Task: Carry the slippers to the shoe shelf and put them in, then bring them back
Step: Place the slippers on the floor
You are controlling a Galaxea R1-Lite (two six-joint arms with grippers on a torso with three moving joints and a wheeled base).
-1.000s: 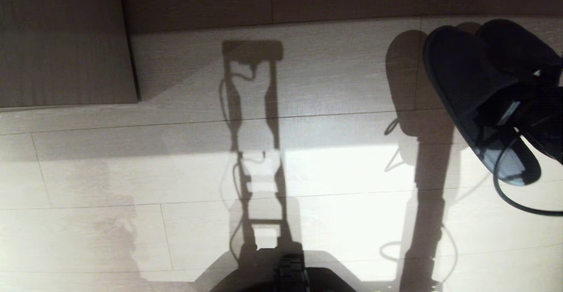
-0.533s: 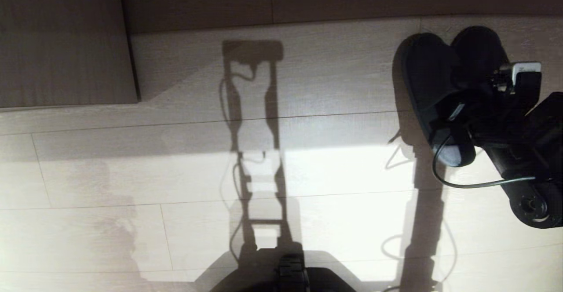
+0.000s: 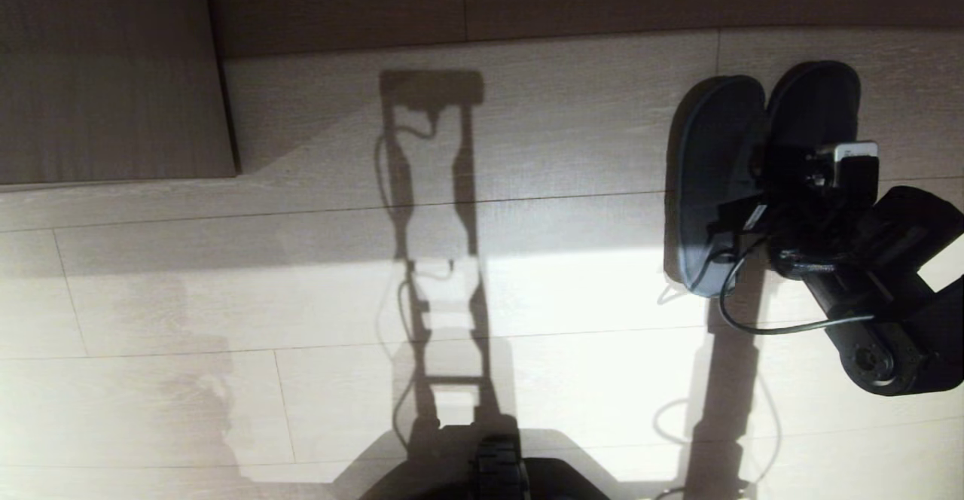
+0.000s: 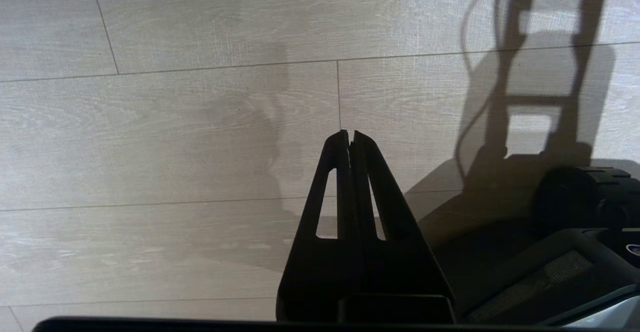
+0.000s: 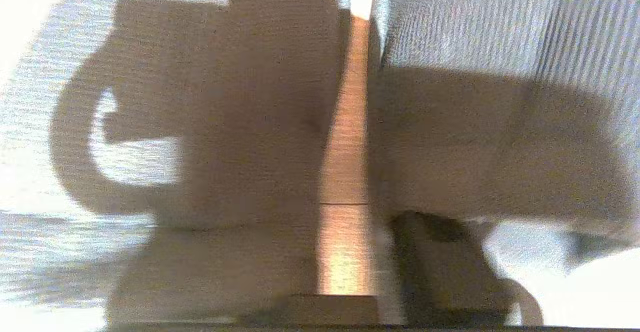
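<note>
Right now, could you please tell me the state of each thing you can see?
Slippers: side by side, low at the floor; cannot tell whether they are let go.
Right tool: over the slippers' middle.
Left tool: shut, empty, above bare floor.

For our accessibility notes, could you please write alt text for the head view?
The right gripper reaches down over the slippers, which lie side by side on the pale wood floor. The robot's shadow falls across the boards.
</note>
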